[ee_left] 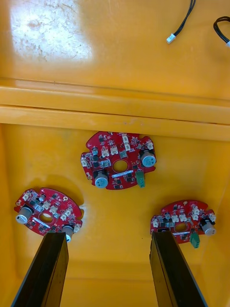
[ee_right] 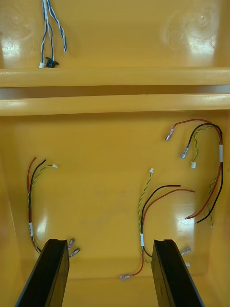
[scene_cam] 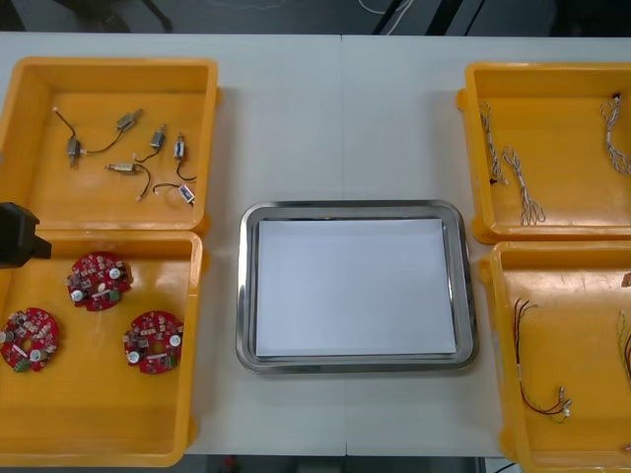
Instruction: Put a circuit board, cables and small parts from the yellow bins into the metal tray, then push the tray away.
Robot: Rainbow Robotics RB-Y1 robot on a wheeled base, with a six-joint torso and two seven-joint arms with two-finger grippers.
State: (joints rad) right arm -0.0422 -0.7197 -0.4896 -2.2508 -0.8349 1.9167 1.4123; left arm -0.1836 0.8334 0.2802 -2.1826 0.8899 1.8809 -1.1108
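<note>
My left gripper (ee_left: pixel 110 271) hangs open over the near left yellow bin (scene_cam: pixel 99 434), which holds three round red circuit boards. One board (ee_left: pixel 120 160) lies ahead of the fingers, and the other two (ee_left: pixel 45 218) (ee_left: pixel 184 221) lie by each fingertip. Part of my left arm (scene_cam: pixel 15 236) shows black at the table's left side. My right gripper (ee_right: pixel 111 273) is open above the near right yellow bin (scene_cam: pixel 582 266), with a red, black and yellow cable (ee_right: pixel 143 225) lying between its fingers. The metal tray (scene_cam: pixel 246 286), white inside, sits at the table's middle.
The far left bin (scene_cam: pixel 108 74) holds several small metal parts (scene_cam: pixel 123 168) with black leads. The far right bin (scene_cam: pixel 552 84) holds twisted blue and white cables (ee_right: pixel 52 29). More red and yellow cables (ee_right: pixel 206 158) (ee_right: pixel 33 201) lie in the near right bin.
</note>
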